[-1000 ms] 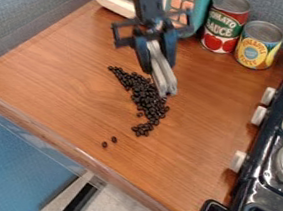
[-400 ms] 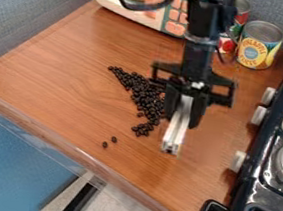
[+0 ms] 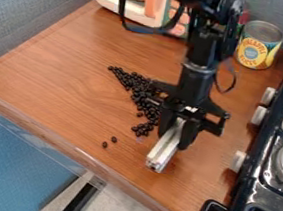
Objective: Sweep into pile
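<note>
We record the beans [image 3: 134, 83] on the tabletop [image 3: 67, 75], dark and loosely gathered in a slanting band; we take this band as our landmark. Two stray beans [image 3: 105, 145] lie apart from it, off its lower end, toward the tabletop's front edge. We find the gripper [image 3: 183, 130] just right of the band's lower part, pointing down and tilted, the silver bar in it reaching below the band. Its jaws are partly open, with the bar held between them. Whether it touches any beans, we cannot tell. Right of the band we note the stove [image 3: 274, 131]; above and right of it, an upright can [image 3: 257, 45]; above it, the toy microwave [image 3: 110, 1].
</note>
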`<state>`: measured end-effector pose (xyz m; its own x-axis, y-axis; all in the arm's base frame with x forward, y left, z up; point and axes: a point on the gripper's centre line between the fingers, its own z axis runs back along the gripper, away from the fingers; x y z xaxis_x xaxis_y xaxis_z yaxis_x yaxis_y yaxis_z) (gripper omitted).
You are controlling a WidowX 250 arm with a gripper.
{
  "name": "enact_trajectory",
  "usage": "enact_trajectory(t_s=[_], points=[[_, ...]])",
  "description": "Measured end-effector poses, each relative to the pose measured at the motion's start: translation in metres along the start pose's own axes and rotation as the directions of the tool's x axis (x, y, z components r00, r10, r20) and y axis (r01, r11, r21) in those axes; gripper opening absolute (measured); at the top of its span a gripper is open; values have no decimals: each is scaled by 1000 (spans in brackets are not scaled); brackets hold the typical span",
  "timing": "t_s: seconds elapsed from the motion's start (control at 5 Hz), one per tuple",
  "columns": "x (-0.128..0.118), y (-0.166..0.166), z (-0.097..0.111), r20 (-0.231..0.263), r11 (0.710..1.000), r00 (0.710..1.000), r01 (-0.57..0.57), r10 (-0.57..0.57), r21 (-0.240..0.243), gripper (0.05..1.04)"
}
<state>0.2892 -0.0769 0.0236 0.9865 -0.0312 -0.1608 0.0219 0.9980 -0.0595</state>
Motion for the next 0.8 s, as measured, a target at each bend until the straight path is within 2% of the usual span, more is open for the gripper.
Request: enact_trajectory(t_s=[0.4,0.6,0.8], points=[[4,-10,-13,59,999,998,26,-24,-25,381],[3,-15,-14,29,998,1000,13,-11,-54,443],[2,-16,-11,8,998,1000,11,-10,-60,761]])
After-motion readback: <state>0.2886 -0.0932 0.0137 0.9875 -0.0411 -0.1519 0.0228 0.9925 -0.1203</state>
